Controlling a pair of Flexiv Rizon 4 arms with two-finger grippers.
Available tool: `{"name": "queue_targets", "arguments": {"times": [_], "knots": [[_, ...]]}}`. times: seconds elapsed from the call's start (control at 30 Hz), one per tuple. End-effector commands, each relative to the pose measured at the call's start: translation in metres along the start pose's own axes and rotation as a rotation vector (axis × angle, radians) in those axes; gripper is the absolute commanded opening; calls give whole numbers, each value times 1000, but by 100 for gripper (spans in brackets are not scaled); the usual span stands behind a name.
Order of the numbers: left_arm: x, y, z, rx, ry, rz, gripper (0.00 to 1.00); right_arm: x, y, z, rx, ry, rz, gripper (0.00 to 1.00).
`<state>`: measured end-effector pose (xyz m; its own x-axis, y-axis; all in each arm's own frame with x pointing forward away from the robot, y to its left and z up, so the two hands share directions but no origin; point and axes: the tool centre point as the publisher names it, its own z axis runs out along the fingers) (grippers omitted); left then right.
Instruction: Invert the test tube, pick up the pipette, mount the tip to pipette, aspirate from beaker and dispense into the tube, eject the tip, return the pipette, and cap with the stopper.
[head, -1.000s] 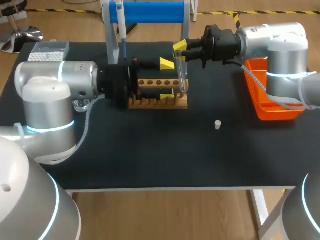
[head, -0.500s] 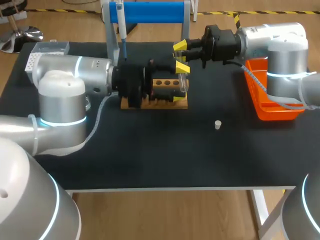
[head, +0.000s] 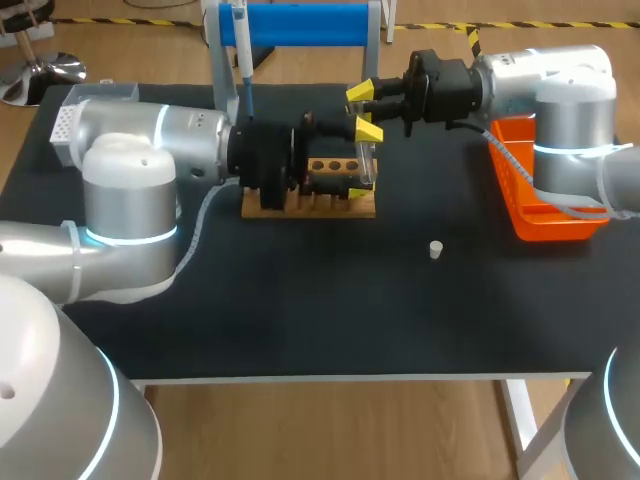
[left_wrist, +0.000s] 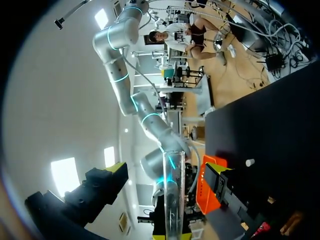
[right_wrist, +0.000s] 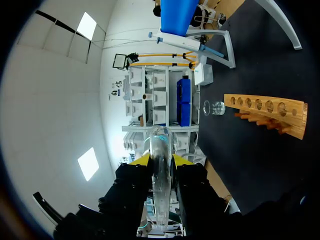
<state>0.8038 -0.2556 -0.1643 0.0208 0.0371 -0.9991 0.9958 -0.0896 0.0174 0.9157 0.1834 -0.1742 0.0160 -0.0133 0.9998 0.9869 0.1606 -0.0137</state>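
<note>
From above, the black table (head: 300, 300) carried a wooden rack (head: 320, 205) near its far middle, an orange basket (head: 530, 225) at the right edge, a small white stopper (head: 435, 249) lying alone in front of them, and a tip box (head: 95, 103) at the far left corner. The pipette (head: 242, 50) hung on the blue stand (head: 300, 22) behind the rack. The right gripper (head: 360, 97) pinched the upper end of the test tube (head: 366, 150), which hung upright at the rack's right end. The left gripper (head: 363, 161) sat around the tube, its yellow tips well apart on either side. The left arm hid much of the rack and anything behind it. The left wrist view showed the glass tube running out between that gripper's spread fingers, with clear gaps on both sides and nothing grasped, and the basket and stopper beyond. The tube's far end was cut off among the other gripper's dark parts. The right wrist view showed its two fingers clamped against the tube from both sides. It alone showed the beaker (right_wrist: 216, 107), standing just past the rack's end, which the overhead view did not show.
</note>
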Motion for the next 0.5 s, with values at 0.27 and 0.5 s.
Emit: {"name": "queue_targets", "arguments": {"times": [0.27,0.5], "knots": [[-1,13,7,33,4,7,100,1,0,-1,0,-3,0,0],[1,11,3,14,1,-1,84,1,0,-1,0,-3,0,0]]}}
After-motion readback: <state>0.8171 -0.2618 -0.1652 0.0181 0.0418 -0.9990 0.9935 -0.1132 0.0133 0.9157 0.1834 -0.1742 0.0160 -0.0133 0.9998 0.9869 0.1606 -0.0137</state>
